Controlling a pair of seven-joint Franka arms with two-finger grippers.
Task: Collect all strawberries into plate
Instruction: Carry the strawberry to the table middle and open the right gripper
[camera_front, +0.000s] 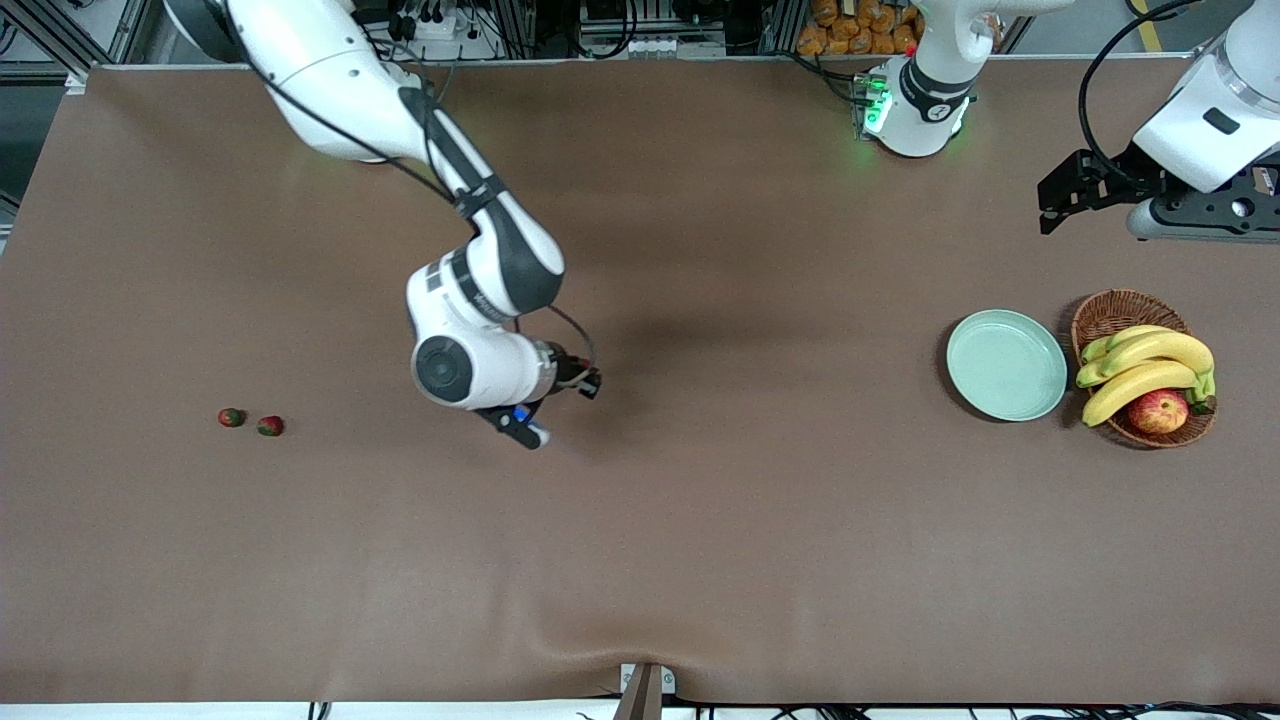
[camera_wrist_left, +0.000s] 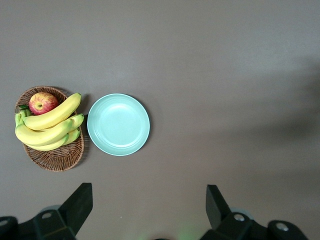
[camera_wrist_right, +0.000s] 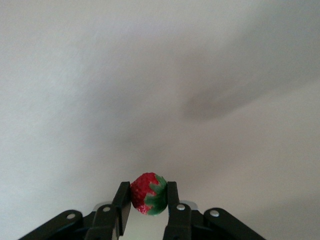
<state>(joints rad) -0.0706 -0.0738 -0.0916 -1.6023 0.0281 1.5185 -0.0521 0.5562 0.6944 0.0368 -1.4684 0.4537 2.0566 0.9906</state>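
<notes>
One strawberry (camera_wrist_right: 148, 194) sat pinched between the fingers of the right gripper (camera_wrist_right: 148, 205), which hung over bare table (camera_front: 700, 520) near its middle, while two more strawberries (camera_front: 250, 421) lay side by side on the table toward the right arm's end. The mint-green plate (camera_front: 1006, 364) stood just beside the wicker basket (camera_front: 1110, 312) of bananas (camera_front: 1145, 368) and an apple (camera_front: 1158, 410) toward the left arm's end. The left gripper (camera_wrist_left: 147, 205) waited with its fingers spread wide, high over the table near the plate.

table (camera_front: 700, 560): brown cloth, even light | top edge: cluttered racks (camera_front: 600, 25), perhaps cables
</notes>
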